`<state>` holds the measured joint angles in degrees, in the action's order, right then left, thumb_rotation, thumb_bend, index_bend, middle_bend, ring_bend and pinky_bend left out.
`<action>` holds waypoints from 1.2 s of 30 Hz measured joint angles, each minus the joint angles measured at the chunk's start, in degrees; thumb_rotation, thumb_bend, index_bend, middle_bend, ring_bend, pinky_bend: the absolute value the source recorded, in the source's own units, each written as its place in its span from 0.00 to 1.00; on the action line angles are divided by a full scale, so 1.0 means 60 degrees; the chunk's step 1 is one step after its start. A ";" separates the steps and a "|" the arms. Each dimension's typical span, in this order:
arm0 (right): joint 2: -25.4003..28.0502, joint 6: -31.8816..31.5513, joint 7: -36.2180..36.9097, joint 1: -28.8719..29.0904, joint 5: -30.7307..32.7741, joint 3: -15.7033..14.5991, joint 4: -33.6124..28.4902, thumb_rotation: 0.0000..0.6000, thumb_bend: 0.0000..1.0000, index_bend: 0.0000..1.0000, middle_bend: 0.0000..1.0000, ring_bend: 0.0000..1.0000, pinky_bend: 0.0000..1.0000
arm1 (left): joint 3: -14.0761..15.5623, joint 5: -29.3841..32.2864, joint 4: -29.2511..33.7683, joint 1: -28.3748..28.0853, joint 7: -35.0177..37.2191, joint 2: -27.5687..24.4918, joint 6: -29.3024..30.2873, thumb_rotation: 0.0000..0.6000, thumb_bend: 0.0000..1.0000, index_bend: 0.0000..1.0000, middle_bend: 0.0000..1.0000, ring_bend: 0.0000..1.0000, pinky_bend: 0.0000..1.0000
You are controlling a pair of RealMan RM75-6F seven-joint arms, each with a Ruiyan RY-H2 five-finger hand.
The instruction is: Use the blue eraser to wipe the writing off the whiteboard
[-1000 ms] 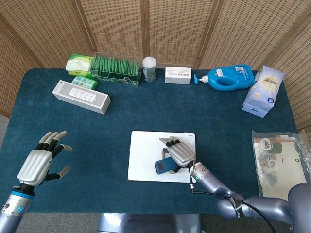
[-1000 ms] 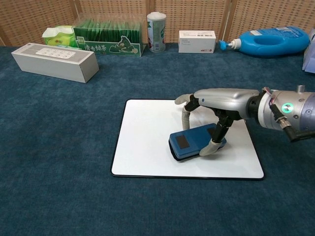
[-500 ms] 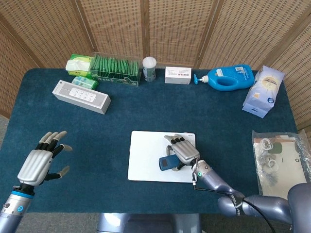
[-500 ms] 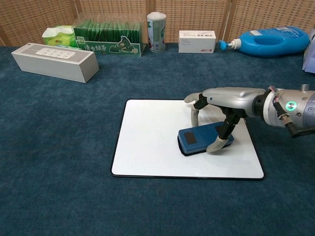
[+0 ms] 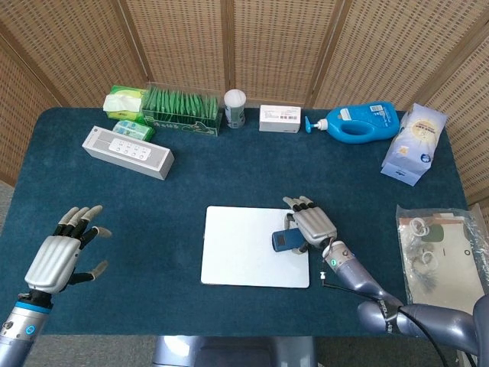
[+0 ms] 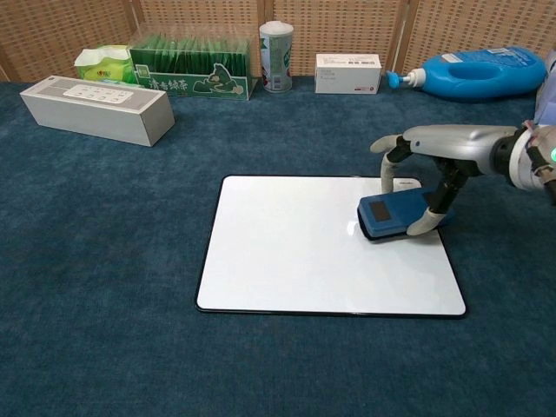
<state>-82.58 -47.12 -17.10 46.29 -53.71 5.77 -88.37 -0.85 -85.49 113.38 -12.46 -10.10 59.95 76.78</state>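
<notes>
The white whiteboard [image 5: 237, 252] [image 6: 287, 252] lies flat at the table's centre, and I see no writing on its visible surface. My right hand [image 5: 312, 224] [image 6: 434, 152] grips the blue eraser [image 5: 286, 239] [image 6: 391, 215] from above, holding it on the board near its right edge. My left hand [image 5: 63, 254] hovers over the table at the near left, fingers spread and holding nothing; only the head view shows it.
Along the far edge stand a green tissue pack [image 5: 126, 99], a green box [image 5: 182, 111], a white canister [image 5: 234, 108], a small white box [image 5: 280, 118] and a blue bottle [image 5: 359, 122]. A white power strip lies at left, a white bag [image 5: 412, 144] and a plastic packet [image 5: 443, 248] at right.
My right hand has slid the eraser across the board from the lower middle to the right edge. The left hand has stayed in place.
</notes>
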 measured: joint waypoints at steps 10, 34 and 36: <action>0.0643 -0.0455 0.0202 -0.0160 0.0018 0.0385 -0.0454 1.00 0.14 0.59 0.06 0.00 0.00 | -0.0046 -0.0053 0.0067 -0.0032 -0.0106 0.0067 0.0032 1.00 0.33 0.34 0.08 0.04 0.00; 0.1385 -0.0682 -0.0031 -0.0662 0.0236 0.0189 0.0027 1.00 0.14 0.18 0.00 0.00 0.00 | 0.0123 -0.0117 -0.0119 0.0439 0.0212 -0.0161 0.0585 1.00 0.33 0.33 0.08 0.04 0.00; 0.1418 -0.0662 0.0012 -0.0697 0.0227 0.0174 0.0039 1.00 0.14 0.09 0.00 0.00 0.00 | 0.0162 -0.0114 -0.0142 0.0518 0.0264 -0.0223 0.0653 1.00 0.33 0.32 0.08 0.04 0.00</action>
<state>-74.07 -51.09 -17.02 42.11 -52.35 6.82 -88.14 0.13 -86.17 112.53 -9.35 -8.52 58.62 80.70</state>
